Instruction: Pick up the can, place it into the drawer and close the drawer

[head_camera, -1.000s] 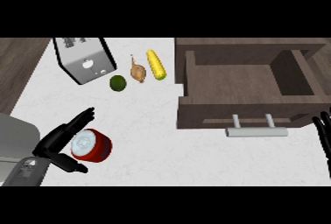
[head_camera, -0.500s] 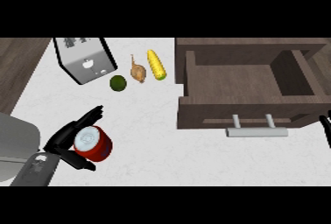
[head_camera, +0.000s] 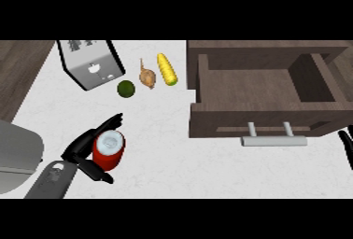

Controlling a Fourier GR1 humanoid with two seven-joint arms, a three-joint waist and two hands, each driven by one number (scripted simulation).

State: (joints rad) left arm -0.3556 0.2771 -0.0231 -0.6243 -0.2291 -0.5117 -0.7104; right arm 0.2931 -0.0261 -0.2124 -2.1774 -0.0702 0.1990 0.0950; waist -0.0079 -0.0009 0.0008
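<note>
The red can (head_camera: 109, 150) with a pale top stands on the white counter at the lower left. My left hand (head_camera: 81, 153) is against its left side, open: fingers (head_camera: 110, 123) reach straight past its far edge, and the thumb lies under its near side. The wooden drawer (head_camera: 228, 120) stands pulled open at the right, nothing inside it, its metal handle (head_camera: 273, 140) facing me. Only the fingers of my right hand (head_camera: 345, 148) show at the right edge, open and resting.
At the back left a silver toaster (head_camera: 93, 66) stands on the counter. Beside it lie a green lime (head_camera: 125, 88), a brown onion (head_camera: 148, 78) and a corn cob (head_camera: 166, 68). A grey rounded object (head_camera: 15, 156) fills the lower left edge.
My left hand has closed in on the can from the left, and the can has shifted slightly right. The right hand has slid further out of view at the right edge.
</note>
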